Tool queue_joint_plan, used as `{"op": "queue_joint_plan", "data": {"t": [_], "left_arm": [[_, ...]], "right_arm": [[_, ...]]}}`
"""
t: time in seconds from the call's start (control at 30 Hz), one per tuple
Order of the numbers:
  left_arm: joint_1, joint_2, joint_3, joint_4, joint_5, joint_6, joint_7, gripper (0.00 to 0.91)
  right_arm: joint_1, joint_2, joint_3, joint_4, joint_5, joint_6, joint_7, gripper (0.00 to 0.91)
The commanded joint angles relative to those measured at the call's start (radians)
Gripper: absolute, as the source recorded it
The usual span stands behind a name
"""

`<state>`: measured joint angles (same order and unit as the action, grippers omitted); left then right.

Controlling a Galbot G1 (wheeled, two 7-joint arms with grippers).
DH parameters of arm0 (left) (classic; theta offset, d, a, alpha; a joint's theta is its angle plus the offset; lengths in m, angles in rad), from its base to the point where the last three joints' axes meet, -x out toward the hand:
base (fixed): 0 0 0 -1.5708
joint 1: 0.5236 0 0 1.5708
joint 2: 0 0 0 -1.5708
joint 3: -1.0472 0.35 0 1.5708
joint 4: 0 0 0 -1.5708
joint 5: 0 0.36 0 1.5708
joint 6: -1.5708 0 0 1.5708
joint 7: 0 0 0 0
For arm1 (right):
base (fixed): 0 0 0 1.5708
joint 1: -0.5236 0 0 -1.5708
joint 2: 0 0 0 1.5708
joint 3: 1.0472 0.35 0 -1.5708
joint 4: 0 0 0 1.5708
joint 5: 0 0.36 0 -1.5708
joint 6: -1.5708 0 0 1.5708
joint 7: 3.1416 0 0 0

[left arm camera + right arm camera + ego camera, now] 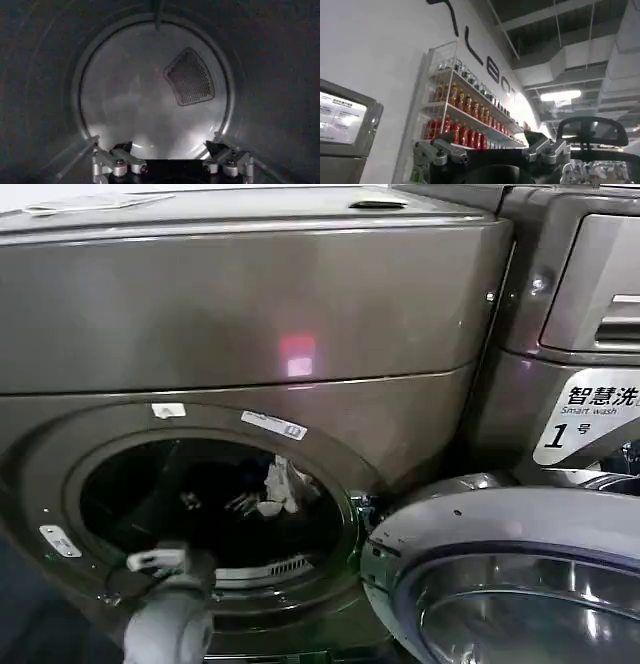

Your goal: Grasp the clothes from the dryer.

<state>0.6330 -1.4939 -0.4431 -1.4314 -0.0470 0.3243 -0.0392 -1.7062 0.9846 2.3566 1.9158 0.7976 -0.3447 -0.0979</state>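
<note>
The dryer (250,314) is a big dark grey-brown machine, and its round porthole (215,504) stands open. Inside the dark drum, toward its right side, lies a small whitish wrinkly bundle of clothes (277,488). My left arm (170,619) reaches in through the lower left of the porthole. In the left wrist view my left gripper (169,149) is open inside the drum, facing the bare back wall (135,100), with nothing between its fingers. My right gripper (492,140) is open and empty, raised and facing a wall away from the machine.
The dryer's round door (500,584) hangs open at the lower right, close to the porthole rim. A second machine (580,304) with a white sticker (590,419) stands to the right. A perforated vent (190,77) sits in the drum's back wall. A shelf of bottles (462,120) hangs on the wall.
</note>
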Motion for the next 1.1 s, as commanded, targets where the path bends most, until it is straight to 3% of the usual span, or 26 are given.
{"op": "queue_joint_plan", "data": {"t": [0.03,0.5,0.6,0.77,0.97,1.1], "left_arm": [[-0.204,0.001,0.019,0.269,0.004,-0.015,0.01,0.907],[-0.421,0.057,0.173,0.594,-0.062,0.005,0.15,0.907],[-0.452,0.094,0.28,0.667,-0.009,0.006,0.353,0.907],[-0.563,0.132,0.448,0.854,0.061,-0.072,0.561,0.907],[-0.685,0.179,0.636,0.915,0.09,-0.102,0.772,0.907],[-0.765,0.186,0.725,0.988,0.168,-0.193,0.908,0.907]], "right_arm": [[0.001,-0.003,0.003,-0.008,0.001,0.0,-0.001,0.907],[0.0,-0.007,0.014,-0.023,0.01,0.0,-0.005,0.907],[-0.003,-0.008,0.018,-0.028,0.011,0.0,-0.007,0.907],[-0.006,-0.008,0.023,-0.031,0.012,0.001,-0.008,0.907],[-0.003,-0.006,0.024,-0.034,0.012,0.001,-0.009,0.907],[-0.001,-0.006,0.023,-0.034,0.011,0.002,-0.009,0.907]]}}
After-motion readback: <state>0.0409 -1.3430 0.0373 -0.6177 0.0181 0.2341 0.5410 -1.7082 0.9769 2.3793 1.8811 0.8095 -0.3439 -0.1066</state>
